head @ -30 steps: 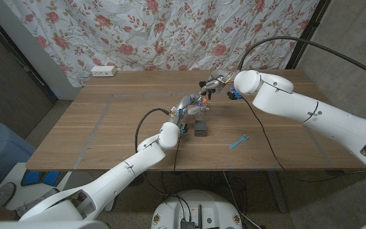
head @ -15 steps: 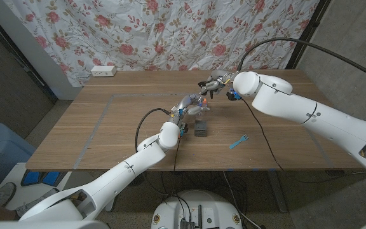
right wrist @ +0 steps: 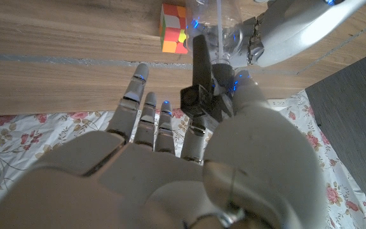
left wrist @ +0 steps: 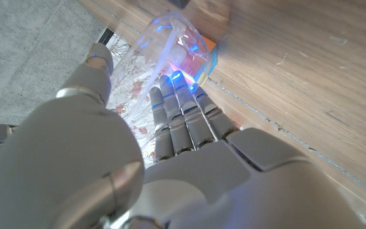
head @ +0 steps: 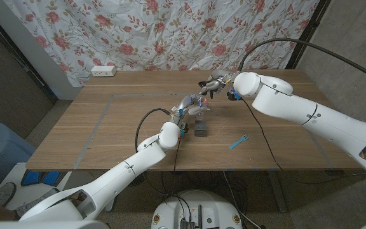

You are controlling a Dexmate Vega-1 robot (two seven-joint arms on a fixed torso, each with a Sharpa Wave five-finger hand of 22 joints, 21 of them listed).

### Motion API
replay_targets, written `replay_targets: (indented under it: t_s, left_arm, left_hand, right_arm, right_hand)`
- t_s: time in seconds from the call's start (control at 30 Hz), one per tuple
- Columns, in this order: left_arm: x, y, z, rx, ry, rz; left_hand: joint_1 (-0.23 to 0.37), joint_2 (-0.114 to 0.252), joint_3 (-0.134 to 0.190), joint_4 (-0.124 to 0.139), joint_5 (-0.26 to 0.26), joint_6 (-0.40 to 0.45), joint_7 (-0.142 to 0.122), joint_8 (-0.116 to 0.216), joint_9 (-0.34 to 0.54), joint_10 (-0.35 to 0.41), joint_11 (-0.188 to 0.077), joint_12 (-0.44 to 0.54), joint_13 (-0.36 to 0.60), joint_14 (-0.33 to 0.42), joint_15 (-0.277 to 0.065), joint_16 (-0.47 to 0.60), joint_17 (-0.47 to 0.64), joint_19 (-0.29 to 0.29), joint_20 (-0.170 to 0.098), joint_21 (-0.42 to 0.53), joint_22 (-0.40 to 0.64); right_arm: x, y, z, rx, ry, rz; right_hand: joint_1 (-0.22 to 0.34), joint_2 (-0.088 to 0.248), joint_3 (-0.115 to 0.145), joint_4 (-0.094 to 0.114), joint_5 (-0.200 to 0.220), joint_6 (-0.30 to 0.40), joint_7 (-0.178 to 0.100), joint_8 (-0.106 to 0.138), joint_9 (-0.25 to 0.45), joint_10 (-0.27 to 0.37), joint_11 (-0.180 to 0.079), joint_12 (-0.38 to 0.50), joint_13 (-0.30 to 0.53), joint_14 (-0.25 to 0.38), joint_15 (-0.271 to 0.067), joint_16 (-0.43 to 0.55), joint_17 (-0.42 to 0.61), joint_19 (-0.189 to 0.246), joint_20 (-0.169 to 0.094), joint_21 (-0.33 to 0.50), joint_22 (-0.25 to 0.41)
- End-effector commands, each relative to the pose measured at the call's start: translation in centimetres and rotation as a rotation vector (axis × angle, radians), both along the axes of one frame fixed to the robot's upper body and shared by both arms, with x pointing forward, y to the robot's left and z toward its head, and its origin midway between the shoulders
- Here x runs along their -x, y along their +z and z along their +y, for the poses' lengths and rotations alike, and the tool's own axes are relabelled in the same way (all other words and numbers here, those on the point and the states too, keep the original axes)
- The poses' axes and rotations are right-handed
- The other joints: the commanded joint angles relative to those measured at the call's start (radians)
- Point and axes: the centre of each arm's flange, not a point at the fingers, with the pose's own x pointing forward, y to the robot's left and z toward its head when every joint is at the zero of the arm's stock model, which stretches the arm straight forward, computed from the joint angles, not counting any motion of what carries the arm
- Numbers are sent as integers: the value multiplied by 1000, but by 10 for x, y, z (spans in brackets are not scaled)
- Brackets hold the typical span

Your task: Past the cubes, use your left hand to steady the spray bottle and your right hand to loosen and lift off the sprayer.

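The spray bottle (head: 197, 109) stands apparently just behind a cube (head: 201, 129).

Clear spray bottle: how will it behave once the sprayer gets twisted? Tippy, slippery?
The spray bottle looks clear, thin-walled and empty, so probably light and tippy. Smooth plastic may slip in the left hand. The black sprayer looks rigid under the right hand.

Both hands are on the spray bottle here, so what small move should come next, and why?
Probably a loosening twist by the right hand: it pinches the black sprayer, which sits on the clear spray bottle that the left hand grips.
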Motion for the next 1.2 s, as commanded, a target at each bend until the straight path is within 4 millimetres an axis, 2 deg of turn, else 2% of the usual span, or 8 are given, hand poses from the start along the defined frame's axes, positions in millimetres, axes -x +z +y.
replay_targets:
  t_s: [0.03,0.63,1.2]
  left_arm:
    - [0,-1,0,0,-2,4]
    - [-2,2,3,-5,-1,1]
    - [-2,3,4,-9,-1,-4]
  left_hand:
    - [-179,204,78,73,-3,127,-40,4,2,87,-77,2,3,7,-84,5,4,7,-21,3,6]
    - [-180,202,81,71,-3,128,-40,1,3,87,-74,1,2,6,-83,6,5,8,-20,3,6]
    - [-182,199,81,70,-3,126,-42,-2,4,85,-76,-3,-1,4,-83,4,4,8,-20,3,6]
  right_arm:
    - [2,1,-1,-9,1,-10]
    - [6,13,-2,-10,11,-34]
    - [15,27,-12,-42,22,-70]
  right_hand:
    - [8,5,10,1,-2,22,0,11,3,15,-3,9,-1,7,-6,6,5,2,-8,4,2]
    - [15,6,11,0,-3,42,-2,16,0,31,-12,10,-1,16,-10,9,4,8,-10,4,2]
    - [24,8,13,0,-2,46,0,14,-4,40,-12,9,-2,18,-12,10,3,7,-14,2,2]
